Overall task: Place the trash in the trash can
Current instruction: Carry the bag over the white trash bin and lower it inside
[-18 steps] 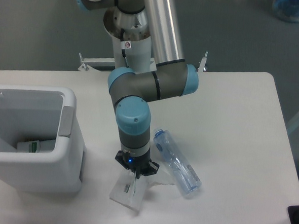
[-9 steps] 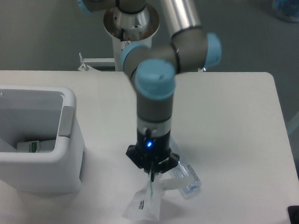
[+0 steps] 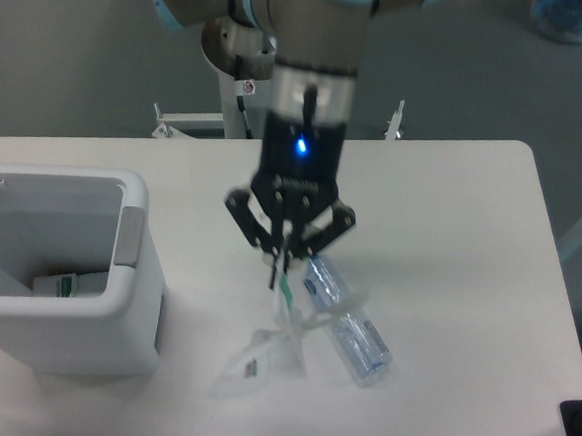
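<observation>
Tabletop of smooth white [image 3: 449, 218] is filling most of the frame, with grey floor showing along the top and at the far right edge. A bluish object [image 3: 572, 18], cut off by the frame, is sitting in the upper right corner, and the arm's round silver base [image 3: 227, 46] is standing behind the table at top centre.

The black two-finger gripper [image 3: 281, 267] is hanging in the middle of the frame, a blue light glowing on its wrist. Its fingers are pinching the top of a crumpled clear plastic wrapper [image 3: 263, 350] with a green-and-white strip inside; the wrapper is dangling below the fingertips, blurred, so whether its lower end is touching the table cannot be told.

Just right of the wrapper, a crushed clear bluish plastic bottle [image 3: 349, 325] is lying on the table, slanting toward the lower right.

A white boxy plastic bin [image 3: 133, 297] with a thick rim and a grey side panel is standing at the left edge, well apart from the gripper. A white item with a green label [image 3: 68, 284] is lying inside it.
</observation>
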